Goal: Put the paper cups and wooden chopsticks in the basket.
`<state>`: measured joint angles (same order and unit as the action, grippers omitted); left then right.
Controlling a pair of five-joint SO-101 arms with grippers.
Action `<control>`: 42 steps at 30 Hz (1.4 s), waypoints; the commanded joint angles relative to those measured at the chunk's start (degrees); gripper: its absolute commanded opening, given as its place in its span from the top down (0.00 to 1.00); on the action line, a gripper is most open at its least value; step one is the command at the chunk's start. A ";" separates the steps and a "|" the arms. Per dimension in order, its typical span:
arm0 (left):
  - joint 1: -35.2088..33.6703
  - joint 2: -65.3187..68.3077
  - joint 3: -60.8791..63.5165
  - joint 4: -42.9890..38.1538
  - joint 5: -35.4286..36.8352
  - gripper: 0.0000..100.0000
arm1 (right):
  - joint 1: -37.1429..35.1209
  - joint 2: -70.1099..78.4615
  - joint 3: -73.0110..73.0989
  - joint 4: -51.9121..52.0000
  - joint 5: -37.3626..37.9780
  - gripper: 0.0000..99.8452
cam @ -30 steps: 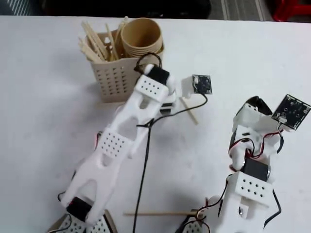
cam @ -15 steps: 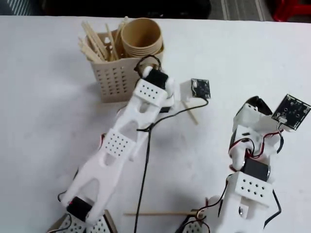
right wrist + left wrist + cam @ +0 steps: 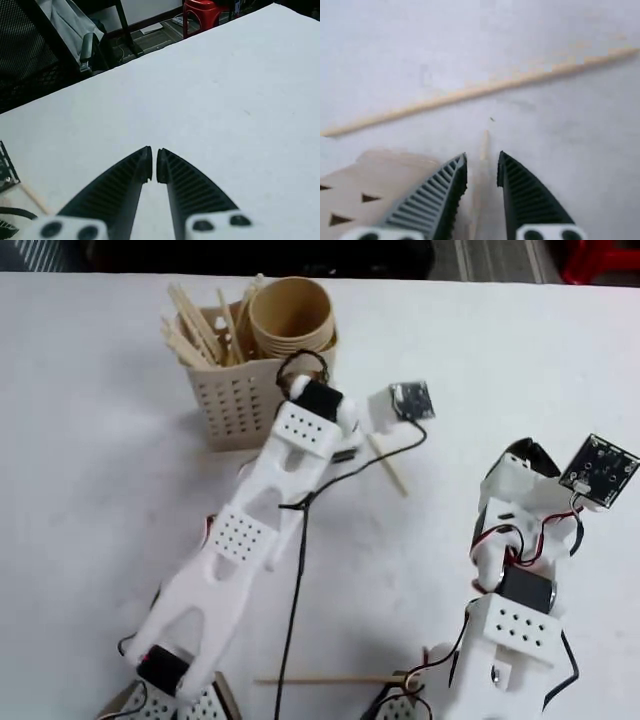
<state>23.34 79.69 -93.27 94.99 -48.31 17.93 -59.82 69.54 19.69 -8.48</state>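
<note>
Two arms in the high view: the left one is stretched long, its left gripper [image 3: 345, 453] low beside the basket [image 3: 232, 405], which holds stacked paper cups [image 3: 290, 312] and chopsticks [image 3: 195, 330]. A loose chopstick [image 3: 386, 464] lies just past the gripper. The right gripper [image 3: 525, 452] is folded back, well apart. Left wrist view: jaws narrowly parted, with a blurred pale stick [image 3: 481, 150] in the gap, thinner than it. The loose chopstick lies crosswise beyond the tips. Right wrist view: tips almost touching over the bare table [image 3: 225, 100].

Bright even light, soft faint shadows on the white table [image 3: 90, 500]
</note>
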 commanded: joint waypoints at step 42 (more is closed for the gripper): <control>-0.66 -10.07 -0.88 7.65 0.53 0.83 | 0.48 -1.10 -2.64 -1.01 -0.18 0.97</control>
<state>23.34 74.77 -95.03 102.37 -48.04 18.02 -59.82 69.54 19.69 -8.48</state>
